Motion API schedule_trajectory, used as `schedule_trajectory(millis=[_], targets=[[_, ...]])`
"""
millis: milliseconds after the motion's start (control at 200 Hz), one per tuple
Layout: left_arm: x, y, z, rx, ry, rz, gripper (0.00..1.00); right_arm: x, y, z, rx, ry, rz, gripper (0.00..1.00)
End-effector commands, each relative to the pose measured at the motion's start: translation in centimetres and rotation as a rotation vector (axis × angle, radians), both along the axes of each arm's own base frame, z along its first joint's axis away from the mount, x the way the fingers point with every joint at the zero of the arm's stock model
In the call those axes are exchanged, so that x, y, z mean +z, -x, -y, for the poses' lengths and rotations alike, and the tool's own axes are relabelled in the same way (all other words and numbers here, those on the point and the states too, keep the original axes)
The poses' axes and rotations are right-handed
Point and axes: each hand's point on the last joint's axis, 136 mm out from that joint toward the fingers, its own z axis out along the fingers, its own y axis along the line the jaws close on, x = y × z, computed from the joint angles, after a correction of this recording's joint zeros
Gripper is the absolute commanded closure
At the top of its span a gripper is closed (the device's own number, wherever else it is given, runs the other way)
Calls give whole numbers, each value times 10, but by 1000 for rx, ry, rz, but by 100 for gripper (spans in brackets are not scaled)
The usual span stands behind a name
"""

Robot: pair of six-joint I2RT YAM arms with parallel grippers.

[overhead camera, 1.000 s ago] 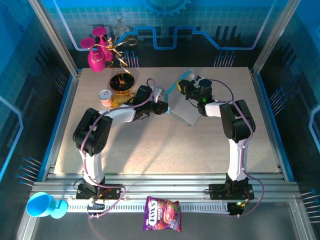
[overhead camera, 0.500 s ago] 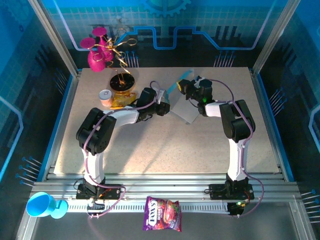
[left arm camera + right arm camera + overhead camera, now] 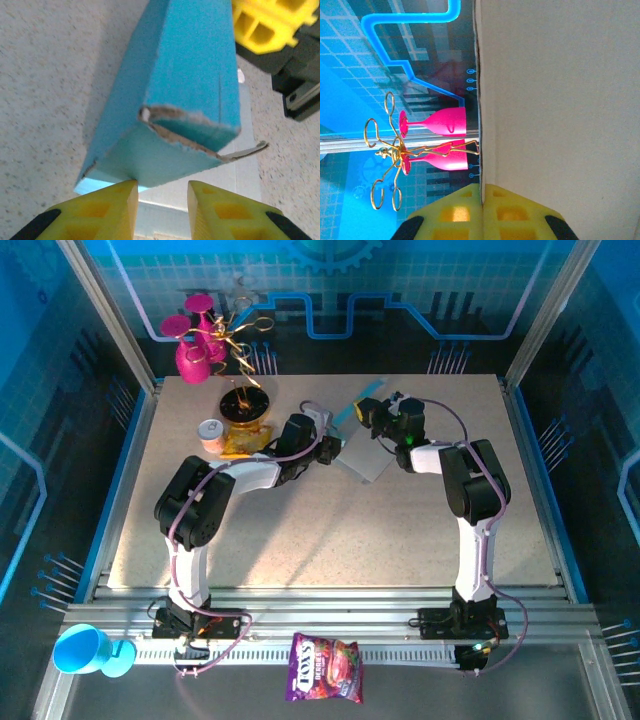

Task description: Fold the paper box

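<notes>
The paper box is light-blue card with a pale inside, propped up near the back middle of the table. In the left wrist view a blue panel with a torn brown edge rises just beyond my left gripper. The jaws stand apart, the left fingertip touches the panel's lower edge, and nothing sits between them. My right gripper is shut on the thin edge of the box's pale wall. From above, the left gripper is at the box's left side and the right gripper at its back edge.
Pink glasses on a gold wire rack stand at the back left. A dark round dish and a small can sit just behind my left arm. A snack bag and a blue cup lie off the table's front.
My left gripper has moved back, closer to the box's left side, and the box's near corner has shifted slightly back. The right gripper has kept its hold.
</notes>
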Motion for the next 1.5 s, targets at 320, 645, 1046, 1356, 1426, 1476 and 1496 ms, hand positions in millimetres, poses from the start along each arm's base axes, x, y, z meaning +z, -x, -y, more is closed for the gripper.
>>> schedule_trajectory(millis=[320, 645, 1046, 1356, 1426, 1476, 1496], targets=[[-5, -15, -5, 36, -47, 117, 57, 0, -16, 0, -11, 9, -49, 100], [-3, -24, -10, 60, -10, 70, 57, -7, -20, -8, -13, 60, -74, 100], [24, 13, -15, -10, 130, 14, 54, -3, 22, 4, -206, 177, -117, 100], [40, 93, 16, -194, 256, -108, 53, 7, 114, 37, -303, 304, -290, 100], [42, 117, 30, -254, 256, -137, 52, 12, 132, 45, -315, 340, -300, 100], [42, 130, 36, -279, 247, -149, 52, 12, 137, 47, -308, 346, -296, 100], [43, 133, 37, -283, 247, -150, 52, 11, 138, 47, -306, 341, -294, 100]])
